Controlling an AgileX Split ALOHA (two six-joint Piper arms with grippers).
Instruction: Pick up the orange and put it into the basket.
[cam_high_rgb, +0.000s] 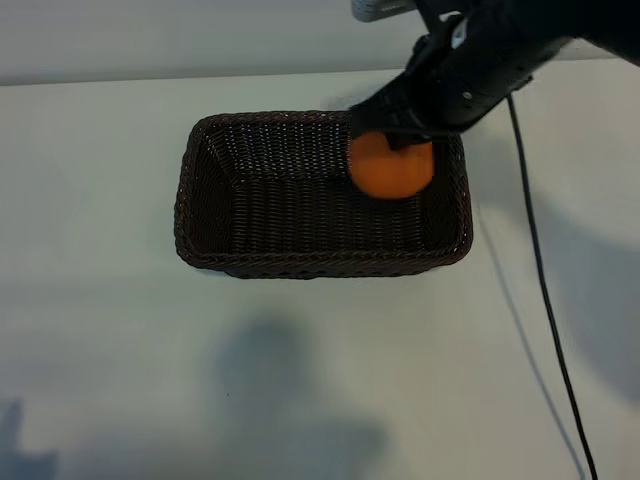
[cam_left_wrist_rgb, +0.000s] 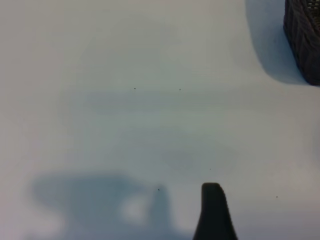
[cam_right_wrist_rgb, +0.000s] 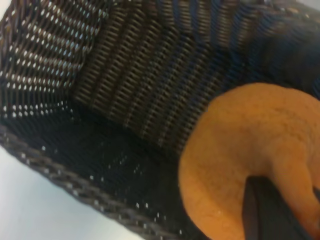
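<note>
exterior view | right hand clamps orange (just beneath it) | over basket right end

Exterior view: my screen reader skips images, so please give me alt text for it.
The right gripper holds the orange over the right end of the dark wicker basket, which sits on a white table.

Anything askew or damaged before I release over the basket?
Nothing stands out. The basket sits flat and intact on the table; the right gripper holds the orange over its right end. The left gripper hangs open, off to the side.
</note>
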